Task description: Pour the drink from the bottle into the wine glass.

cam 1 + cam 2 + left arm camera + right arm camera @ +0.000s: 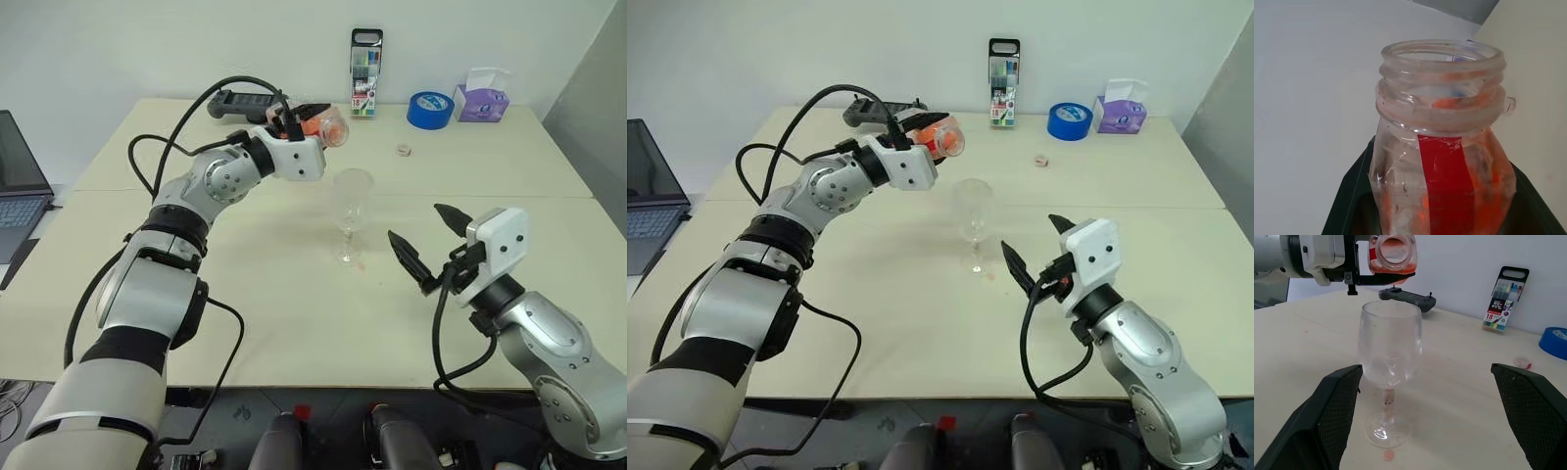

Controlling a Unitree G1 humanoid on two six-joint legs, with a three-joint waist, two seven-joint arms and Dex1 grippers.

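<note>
In the head views, one wine glass (352,211) stands upright mid-table, its bowl looking empty; one bottle (324,127), cap off, is tipped nearly level just above and behind it, clamped in the left gripper (299,125). The right gripper (427,243), jaws spread wide and holding nothing, hangs near the glass on its right. The left wrist view looks along the bottle to its open mouth, with a little drink (1449,103) pooled at the neck. In the right wrist view the mouth hangs above the glass rim and a small reddish spot (1388,456) lies by the foot. Pouring seems barely begun; filling remains.
</note>
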